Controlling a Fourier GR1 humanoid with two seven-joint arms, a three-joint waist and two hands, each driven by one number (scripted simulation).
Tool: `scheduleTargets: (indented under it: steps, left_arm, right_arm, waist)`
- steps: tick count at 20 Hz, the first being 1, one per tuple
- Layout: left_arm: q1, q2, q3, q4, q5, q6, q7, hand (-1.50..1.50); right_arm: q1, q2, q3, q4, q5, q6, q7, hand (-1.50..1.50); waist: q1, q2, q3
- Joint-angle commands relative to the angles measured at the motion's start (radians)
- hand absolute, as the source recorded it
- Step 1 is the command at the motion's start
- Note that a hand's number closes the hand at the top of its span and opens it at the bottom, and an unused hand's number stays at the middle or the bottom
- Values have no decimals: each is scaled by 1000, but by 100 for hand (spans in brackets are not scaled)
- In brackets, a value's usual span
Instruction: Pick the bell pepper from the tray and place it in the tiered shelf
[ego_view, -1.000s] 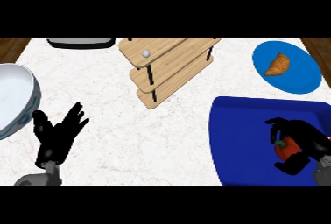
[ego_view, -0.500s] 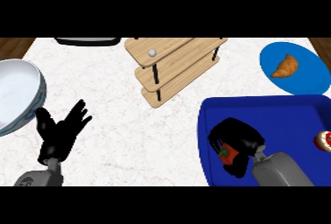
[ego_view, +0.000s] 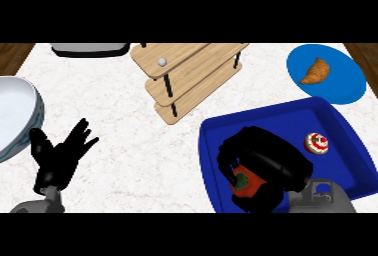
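Red bell pepper (ego_view: 242, 183) is lifted above the 7 o'clock corner of the blue tray (ego_view: 339, 125), right hand (ego_view: 269, 162) curled round it. Tiered shelf (ego_view: 188, 75) is off at 11 o'clock from there. Left hand (ego_view: 63, 152) rests at 9 o'clock, fingers spread

Light: bright, even, diffuse, approx. overhead.
- counter top (ego_view: 133, 125): pale, lit uniformly across.
- tiered shelf (ego_view: 188, 60): tier edges darker than tops.
- bowl (ego_view: 15, 115): soft grey gradient on inner wall.
- blue tray (ego_view: 339, 135): saturated, flat colour, little shading.
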Motion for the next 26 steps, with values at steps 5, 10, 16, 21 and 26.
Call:
scheduleTargets:
  steps: [5,10,16,21,26]
  left_arm:
    - [-4,-28,-9,67,-32,16,-36,0]
    - [13,-9,0,-12,-2,-2,36,0]
    - [-22,-5,5,35,-16,-13,22,0]
    - [-29,-19,-2,52,-29,-16,9,0]
    - [-60,-31,-12,6,-40,14,71,0]
  right_arm:
    - [-206,100,-284,-279,-250,149,357,150]
    - [-462,95,-452,-180,-400,176,577,150]
    - [-785,59,-518,25,-480,106,779,150]
    - [-916,-29,-585,216,-466,65,717,150]
    - [-1048,-70,-570,436,-394,3,613,150]
  waist:
    - [-7,6,-6]
    - [14,7,-5]
    - [19,8,-5]
    - [21,11,-4]
    - [27,12,-4]
